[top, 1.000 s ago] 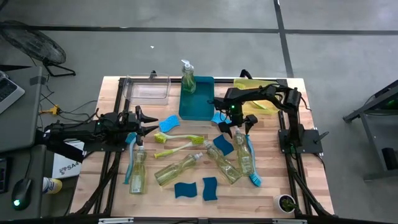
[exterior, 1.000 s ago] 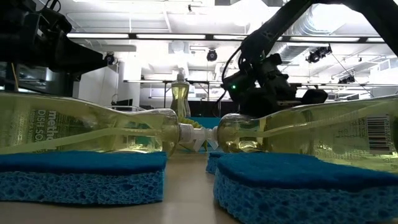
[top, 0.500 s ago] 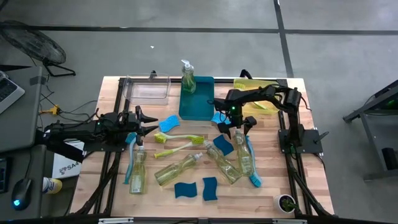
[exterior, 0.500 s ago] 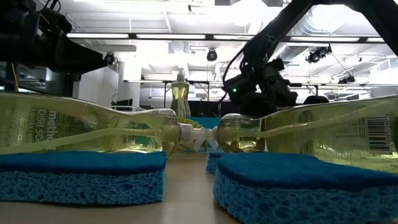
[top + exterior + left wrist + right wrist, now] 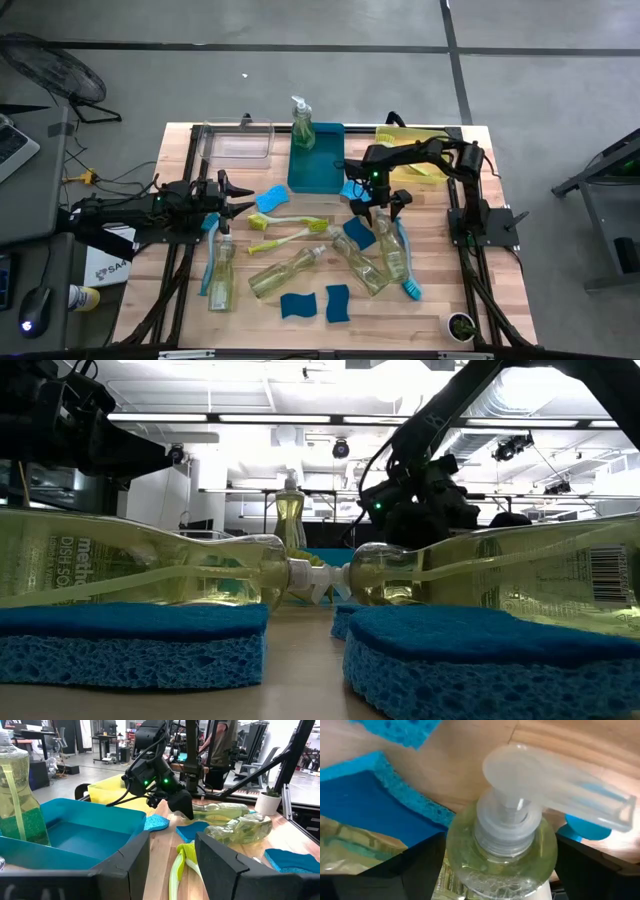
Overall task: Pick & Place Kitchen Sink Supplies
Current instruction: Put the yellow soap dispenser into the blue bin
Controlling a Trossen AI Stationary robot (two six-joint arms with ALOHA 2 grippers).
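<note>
While the left gripper point(image 5: 232, 197) waits left of centre in the high view, jaws part open and holding nothing, the right gripper point(image 5: 379, 207) hangs right of centre over a lying soap bottle point(image 5: 392, 247).

Low view: two bottles lie behind blue sponges point(image 5: 130, 644) across the bottom.

Left wrist view: a teal bin point(image 5: 75, 837) sits lower left.

Right wrist view: wide-open fingers point(image 5: 410, 870) straddle the bottle's neck point(image 5: 505, 827), centre frame, not yet clamped.

We see a grey concrete floor point(image 5: 300, 25) crossed by dark seams around the wooden table point(image 5: 440, 290), with white ceiling beams and strip lights point(image 5: 270, 417) above a cluttered workshop.
</note>
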